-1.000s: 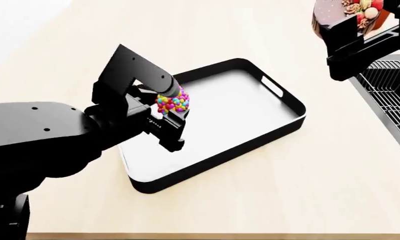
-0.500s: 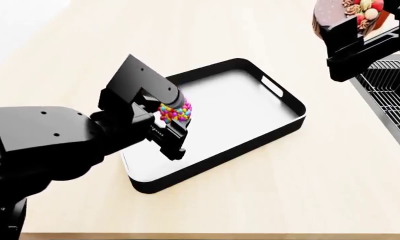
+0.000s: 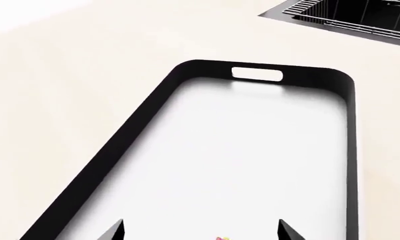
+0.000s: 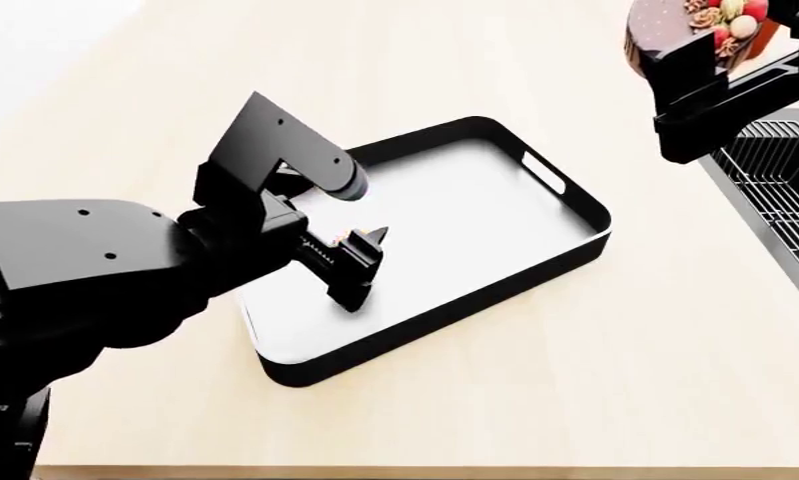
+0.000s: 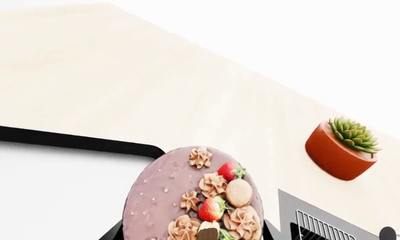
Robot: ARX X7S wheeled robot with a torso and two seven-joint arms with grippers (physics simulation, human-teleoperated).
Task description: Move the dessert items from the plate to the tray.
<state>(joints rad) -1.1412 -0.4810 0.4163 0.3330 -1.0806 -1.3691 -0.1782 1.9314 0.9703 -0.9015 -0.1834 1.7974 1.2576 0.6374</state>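
A pale wooden countertop [image 4: 533,400] with a fine lengthwise grain carries everything. The tray [image 4: 579,200] sits directly on it, a rectangle with black raised walls, rounded corners, a pale floor and a slot handle cut into one short wall. A black wire sink rack [image 4: 779,180] is set into the counter beside the tray. A small succulent in a round terracotta pot [image 5: 340,147] stands on the counter near the rack.

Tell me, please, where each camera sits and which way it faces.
Left wrist: on the left arm, looking past the left tool along the tray.
Head: high up, looking down over both arms, the tray and the cake in the right tool.
Right wrist: on the right arm, facing the cake; potted succulent beyond.
All share the tray.
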